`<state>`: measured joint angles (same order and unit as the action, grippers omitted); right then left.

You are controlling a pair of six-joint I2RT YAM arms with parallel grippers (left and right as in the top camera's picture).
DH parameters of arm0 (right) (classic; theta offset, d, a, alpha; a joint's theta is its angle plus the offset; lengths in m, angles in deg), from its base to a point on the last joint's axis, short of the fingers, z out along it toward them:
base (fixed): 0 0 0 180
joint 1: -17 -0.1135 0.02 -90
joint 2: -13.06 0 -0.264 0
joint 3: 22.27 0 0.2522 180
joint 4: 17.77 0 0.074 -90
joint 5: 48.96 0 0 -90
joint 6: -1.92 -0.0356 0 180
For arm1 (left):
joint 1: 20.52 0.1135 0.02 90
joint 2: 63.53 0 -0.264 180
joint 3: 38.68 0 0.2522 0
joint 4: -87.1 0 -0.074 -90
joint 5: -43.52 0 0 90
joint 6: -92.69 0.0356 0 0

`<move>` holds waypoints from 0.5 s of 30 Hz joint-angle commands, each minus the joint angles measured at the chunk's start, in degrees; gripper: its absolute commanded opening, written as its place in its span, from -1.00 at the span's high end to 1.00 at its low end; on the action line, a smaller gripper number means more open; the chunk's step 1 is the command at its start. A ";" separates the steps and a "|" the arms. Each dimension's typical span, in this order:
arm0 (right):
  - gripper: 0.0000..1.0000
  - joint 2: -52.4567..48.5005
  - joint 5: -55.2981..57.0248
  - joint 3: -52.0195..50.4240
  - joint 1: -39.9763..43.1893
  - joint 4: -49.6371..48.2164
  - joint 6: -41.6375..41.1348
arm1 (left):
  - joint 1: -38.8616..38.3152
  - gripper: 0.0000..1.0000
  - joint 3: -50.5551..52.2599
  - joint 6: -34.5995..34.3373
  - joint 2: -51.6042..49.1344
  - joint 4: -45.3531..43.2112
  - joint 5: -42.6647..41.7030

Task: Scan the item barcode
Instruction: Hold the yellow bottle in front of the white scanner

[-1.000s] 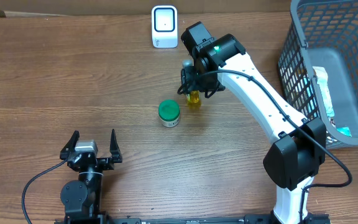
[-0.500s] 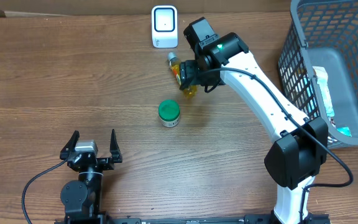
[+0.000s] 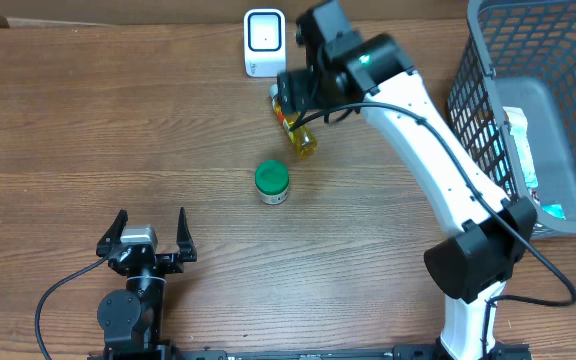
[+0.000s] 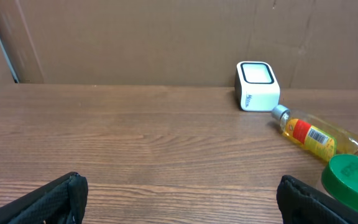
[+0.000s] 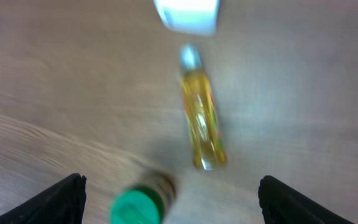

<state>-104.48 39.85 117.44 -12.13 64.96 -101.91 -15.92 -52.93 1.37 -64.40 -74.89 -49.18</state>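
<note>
The item, a small yellow bottle [image 3: 304, 141] with a red label and a barcode, lies on its side on the table, cap toward the white scanner [image 3: 265, 42]. The left wrist view shows the bottle [image 4: 316, 137] to the right of the scanner [image 4: 257, 85], its barcode facing that camera. My right gripper [image 3: 301, 98] hovers open above the bottle's cap end, nothing between its fingers. In the blurred right wrist view, the bottle [image 5: 201, 118] lies well below the open gripper [image 5: 173, 199], apart from it. My left gripper [image 3: 149, 234] rests open near the front edge, as its own view also shows [image 4: 179, 199].
A jar with a green lid [image 3: 272, 182] stands just in front of the bottle, and shows as a green lid [image 5: 138, 205] in the right wrist view. A grey mesh basket [image 3: 488, 120] holding packaged goods stands at the right edge.
The right gripper held the bottle upright, then tipped it down onto the table, opened and rose toward the scanner. The left arm has not moved.
</note>
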 commanded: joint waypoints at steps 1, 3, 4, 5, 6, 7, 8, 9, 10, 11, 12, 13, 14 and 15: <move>-0.72 0.72 -0.02 4.59 0.48 -0.96 4.48 | 0.31 -0.99 0.22 0.07 0.55 0.04 0.31; -0.71 0.35 0.39 4.55 0.48 -2.56 6.49 | 0.31 -0.99 0.22 0.07 0.55 0.04 0.31; -0.71 -0.33 1.33 4.55 0.48 -3.78 7.37 | 0.31 -0.99 0.22 0.07 0.55 0.04 0.31; -0.71 -1.07 2.56 4.55 0.48 -4.92 8.13 | 0.31 -0.99 0.22 0.04 0.55 0.04 0.31; -0.71 -2.12 4.15 4.55 0.48 -6.34 8.41 | 0.31 -0.99 0.22 0.04 0.55 0.04 0.31; -0.71 -3.13 5.33 4.52 0.48 -7.67 8.44 | 0.31 -0.99 0.22 0.07 0.55 0.04 0.31; -0.71 -4.24 6.23 4.52 0.48 -8.96 8.68 | 0.31 -0.99 0.22 0.07 0.55 0.04 0.31; -0.71 -5.57 6.47 4.52 0.48 -10.40 9.49 | 0.31 -0.99 0.22 0.07 0.55 0.04 0.33; -0.71 -6.73 6.54 4.52 0.48 -11.74 9.51 | 0.31 -0.99 0.22 0.04 0.55 0.04 0.31; -0.71 -8.24 6.49 4.52 0.50 -13.25 9.46 | 0.31 -0.99 0.22 0.04 0.55 0.04 0.31; -0.71 -9.51 6.51 4.52 0.50 -14.53 9.46 | 0.31 -0.99 0.22 0.07 0.55 0.04 0.31; -0.71 -10.95 6.49 4.52 0.48 -15.98 9.46 | 0.31 -0.99 0.22 0.04 0.55 0.04 0.31; -0.71 -12.33 6.51 4.52 0.48 -17.05 9.46 | 0.31 -0.99 0.22 0.07 0.55 0.04 0.33; -0.70 -13.57 6.49 4.52 0.48 -18.12 9.46 | 0.31 -0.98 0.22 0.07 0.55 0.04 0.31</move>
<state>-114.42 44.96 121.55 -11.91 48.17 -93.49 -15.92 -52.93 1.37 -64.40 -74.89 -49.18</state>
